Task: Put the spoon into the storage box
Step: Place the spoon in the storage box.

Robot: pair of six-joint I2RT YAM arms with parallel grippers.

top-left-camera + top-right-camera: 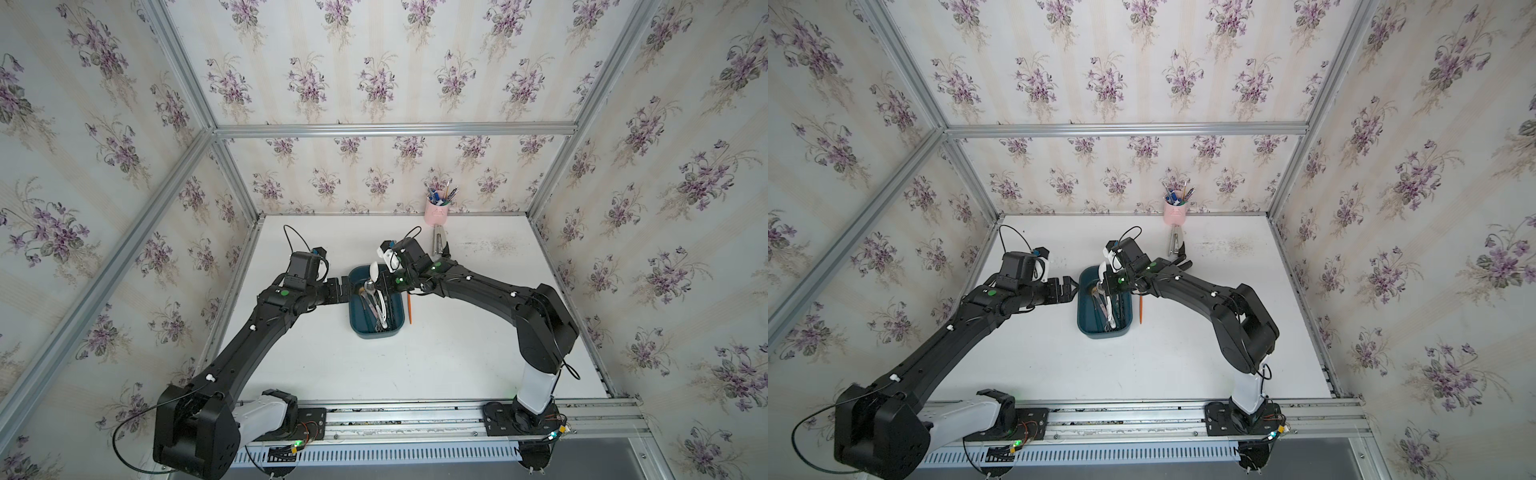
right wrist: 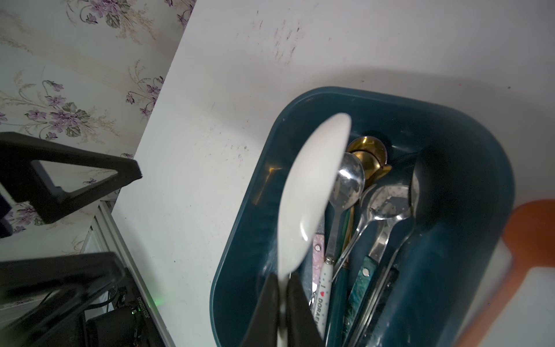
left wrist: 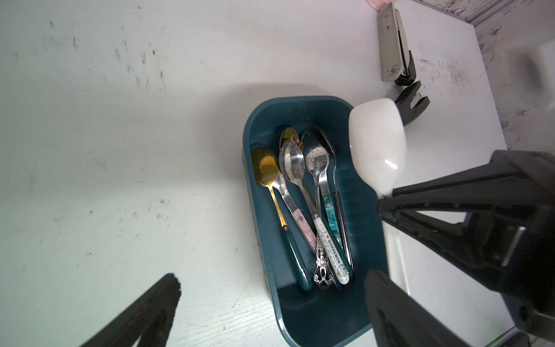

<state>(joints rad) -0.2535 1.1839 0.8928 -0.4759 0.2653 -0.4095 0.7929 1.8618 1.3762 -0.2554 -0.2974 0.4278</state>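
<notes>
Sitting on the desk, long axis pointing away from the robot: storage box. Hanging over it, roughly parallel, bowl at far end: spoon, handle pinched by right gripper. Spread wide just beside its left wall: left gripper.

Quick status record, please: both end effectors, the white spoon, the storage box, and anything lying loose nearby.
right end effector: shut on the white spoon, gripping its handle
left end effector: open, empty, beside the storage box
white spoon: held above the storage box, not released
storage box: already holds several other spoons
loose items: stapler, orange utensil, pink pen cup
</notes>
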